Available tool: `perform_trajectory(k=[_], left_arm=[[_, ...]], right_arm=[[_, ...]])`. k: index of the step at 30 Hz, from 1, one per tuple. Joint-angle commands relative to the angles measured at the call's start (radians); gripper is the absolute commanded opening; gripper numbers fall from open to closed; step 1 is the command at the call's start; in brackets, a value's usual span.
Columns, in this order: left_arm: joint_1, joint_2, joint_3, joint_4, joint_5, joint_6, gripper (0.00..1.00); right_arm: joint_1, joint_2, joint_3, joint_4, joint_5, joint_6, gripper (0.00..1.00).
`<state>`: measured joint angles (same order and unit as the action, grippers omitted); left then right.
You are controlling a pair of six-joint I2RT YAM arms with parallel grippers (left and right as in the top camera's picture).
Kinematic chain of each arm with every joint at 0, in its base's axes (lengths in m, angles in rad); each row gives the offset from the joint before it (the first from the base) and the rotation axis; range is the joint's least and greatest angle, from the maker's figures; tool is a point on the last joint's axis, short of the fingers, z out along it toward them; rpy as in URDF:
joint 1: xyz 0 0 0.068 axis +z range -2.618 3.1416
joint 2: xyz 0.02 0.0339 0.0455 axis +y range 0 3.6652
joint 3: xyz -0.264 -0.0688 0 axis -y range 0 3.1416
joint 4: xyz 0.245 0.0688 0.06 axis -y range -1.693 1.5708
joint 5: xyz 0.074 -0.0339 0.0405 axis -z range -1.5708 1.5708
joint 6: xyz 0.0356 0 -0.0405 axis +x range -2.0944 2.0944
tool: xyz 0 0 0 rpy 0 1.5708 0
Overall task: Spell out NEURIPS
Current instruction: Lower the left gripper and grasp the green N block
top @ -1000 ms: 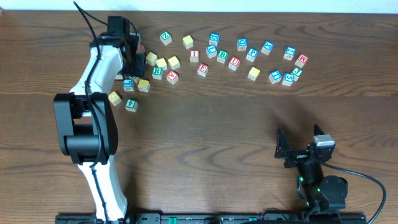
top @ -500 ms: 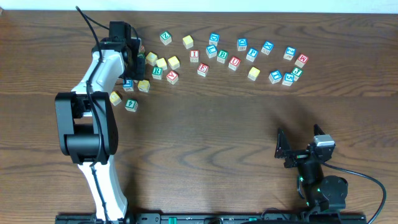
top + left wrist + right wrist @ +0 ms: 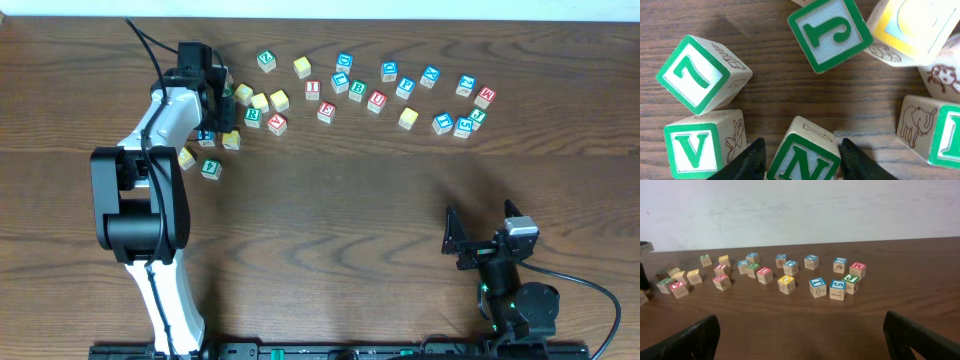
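In the left wrist view a cube with a green N (image 3: 802,160) rests on the wood between my left gripper's (image 3: 801,164) two black fingers. The fingers sit close on each side; a thin gap shows on the left, so the gripper is open around it. In the overhead view the left gripper (image 3: 214,103) is over the left end of the cube scatter. A green cube, a yellow-topped cube (image 3: 408,118) and some blue cubes lie in the far row. My right gripper (image 3: 462,243) is open and empty at the near right.
Tight around the N cube stand a green V cube (image 3: 697,147), a green 7 cube (image 3: 700,75), a green J cube (image 3: 830,32), a yellow cube (image 3: 917,25) and an elephant-sided cube (image 3: 927,130). Several more cubes stretch to the far right (image 3: 465,125).
The left arm has shifted slightly toward the near side over the left cluster. The cubes and the right arm have not moved.
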<state>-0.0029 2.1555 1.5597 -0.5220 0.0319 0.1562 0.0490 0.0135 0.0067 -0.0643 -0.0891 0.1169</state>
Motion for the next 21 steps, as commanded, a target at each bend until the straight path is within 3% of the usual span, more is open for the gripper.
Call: perform_trajectory(k=[1, 15, 21], left_arm=[[0.001, 0.015, -0.005, 0.009, 0.01, -0.026, 0.42], [0.001, 0.003, -0.004, 0.006, 0.008, -0.069, 0.36], [0.002, -0.042, -0.003, 0.0, -0.025, -0.156, 0.29]], right_arm=[[0.003, 0.0, -0.001, -0.004, 0.005, -0.01, 0.99], [0.003, 0.0, -0.001, -0.004, 0.005, -0.01, 0.99], [0.003, 0.0, -0.001, -0.004, 0.005, -0.01, 0.99]])
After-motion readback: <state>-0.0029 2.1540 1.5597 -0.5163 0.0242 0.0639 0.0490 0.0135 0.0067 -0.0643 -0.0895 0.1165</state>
